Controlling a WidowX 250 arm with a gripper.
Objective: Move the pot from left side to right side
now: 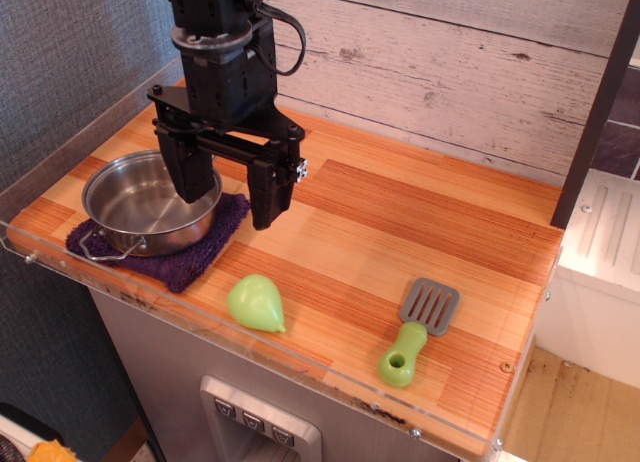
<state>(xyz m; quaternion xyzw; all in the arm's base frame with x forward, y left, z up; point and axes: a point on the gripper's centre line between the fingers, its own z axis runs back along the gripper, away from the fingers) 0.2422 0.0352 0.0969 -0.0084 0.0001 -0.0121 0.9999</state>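
The shiny steel pot [148, 204] sits on a purple cloth [190, 257] at the left end of the wooden tabletop. One wire loop handle sticks out at its front left. My black gripper [228, 194] hangs over the pot's right rim with its jaws wide open. The left finger [190, 172] hangs above the pot. The right finger [268, 194] is outside it, over the cloth's right edge. Nothing is held.
A green pear-shaped toy [256, 303] lies near the front edge, right of the cloth. A spatula [418, 330] with a grey blade and green handle lies at the front right. A clear acrylic rim [60, 152] borders the table. A wooden plank wall stands behind.
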